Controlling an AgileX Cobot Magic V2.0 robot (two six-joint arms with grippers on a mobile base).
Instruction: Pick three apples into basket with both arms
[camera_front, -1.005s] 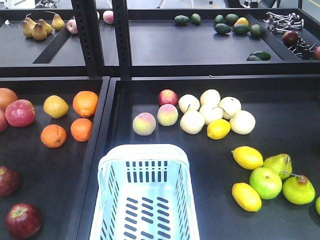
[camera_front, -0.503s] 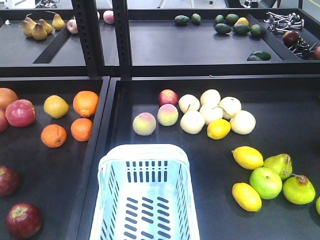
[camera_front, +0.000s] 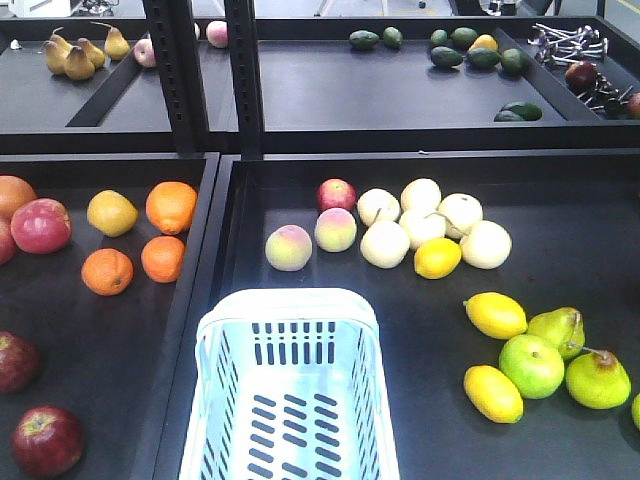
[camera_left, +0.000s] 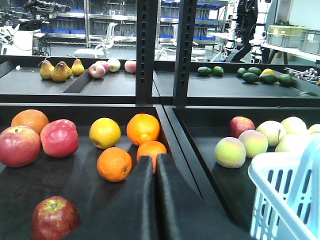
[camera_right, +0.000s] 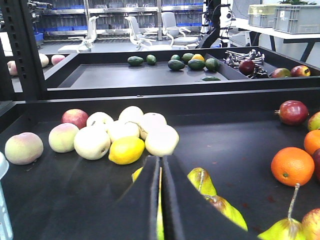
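Note:
Two dark maroon-red apples lie in the left tray at its near left, one in front and one behind it, cut by the frame edge. One dark apple shows low left in the left wrist view. The pale blue-white basket stands at the near middle, with nothing in it; its corner shows in the left wrist view. My left gripper is shut and empty, pointing at the oranges. My right gripper is shut and empty above the lemons and pears. Neither gripper shows in the front view.
Brighter pinkish-red apples and oranges lie in the left tray. Peaches, pale fruit, lemons and green pears fill the right tray. A small red apple lies behind the peaches. Black shelf posts stand behind.

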